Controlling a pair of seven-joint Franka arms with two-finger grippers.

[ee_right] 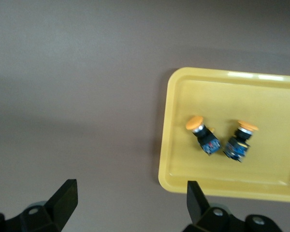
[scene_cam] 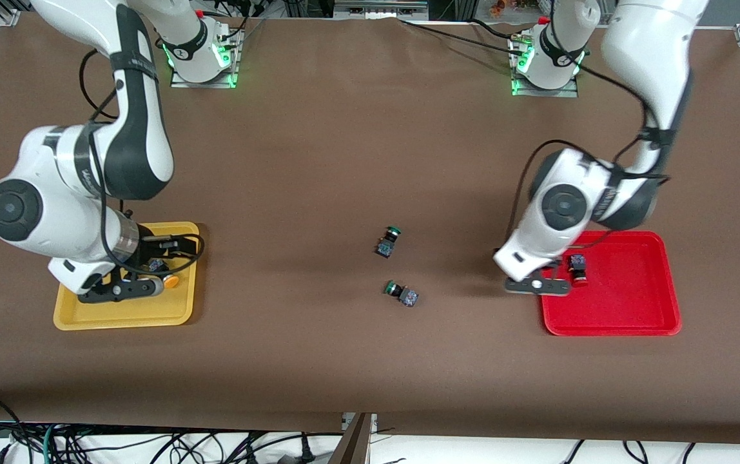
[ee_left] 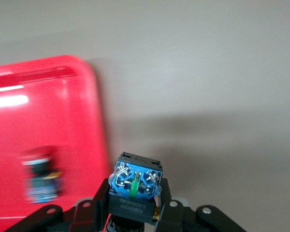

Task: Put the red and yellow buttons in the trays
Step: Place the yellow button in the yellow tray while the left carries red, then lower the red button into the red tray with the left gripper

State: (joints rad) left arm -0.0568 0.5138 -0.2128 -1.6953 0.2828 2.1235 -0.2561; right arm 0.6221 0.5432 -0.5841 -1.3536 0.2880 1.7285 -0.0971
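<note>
My left gripper [scene_cam: 537, 285] hangs over the rim of the red tray [scene_cam: 634, 322] at the side toward the table's middle. In the left wrist view it [ee_left: 135, 205] is shut on a button [ee_left: 135, 186] with a dark body, its blue terminal end facing the camera and a trace of red below. One red button [scene_cam: 578, 269] lies in the red tray [ee_left: 63, 111]; it also shows in the left wrist view [ee_left: 38, 175]. My right gripper [scene_cam: 118, 289] is over the yellow tray [scene_cam: 118, 319], open and empty [ee_right: 130, 200]. Two yellow buttons [ee_right: 203, 131] [ee_right: 240, 139] lie in the yellow tray [ee_right: 179, 164]; one cap shows in the front view [scene_cam: 171, 281].
Two green-capped switches [scene_cam: 387, 241] [scene_cam: 401, 294] lie on the brown table near its middle, between the trays. The arm bases stand along the table edge farthest from the front camera.
</note>
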